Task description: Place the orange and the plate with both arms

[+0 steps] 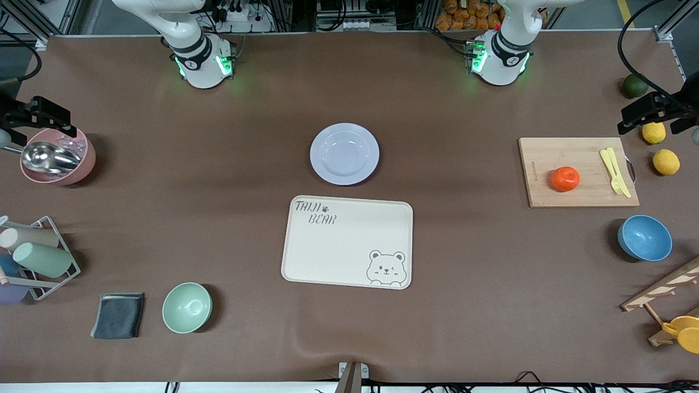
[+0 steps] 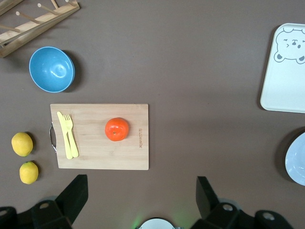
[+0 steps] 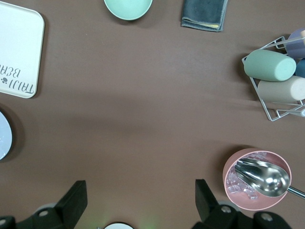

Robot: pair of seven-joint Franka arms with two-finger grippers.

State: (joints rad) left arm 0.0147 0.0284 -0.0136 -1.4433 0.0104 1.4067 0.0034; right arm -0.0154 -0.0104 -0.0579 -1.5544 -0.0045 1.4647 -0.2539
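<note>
The lavender-white plate point(image 1: 344, 154) lies mid-table, just farther from the front camera than the cream bear tray point(image 1: 347, 241); its edge shows in both wrist views point(image 2: 298, 160) point(image 3: 4, 136). The orange point(image 1: 564, 179) point(image 2: 116, 129) sits on a wooden cutting board point(image 1: 579, 191) point(image 2: 100, 152) toward the left arm's end. My left gripper point(image 1: 661, 117) point(image 2: 140, 191) hangs high at that end, open and empty. My right gripper point(image 1: 33, 117) point(image 3: 139, 191) hangs high over the pink bowl, open and empty.
A yellow fork and knife point(image 1: 615, 171) share the board. Lemons point(image 1: 666, 161), a green fruit point(image 1: 634, 85), a blue bowl point(image 1: 644, 237) and a wooden rack point(image 1: 663, 289) surround it. At the right arm's end: pink bowl with scoop point(image 1: 57, 158), cup rack point(image 1: 38, 259), grey cloth point(image 1: 118, 315), mint bowl point(image 1: 187, 307).
</note>
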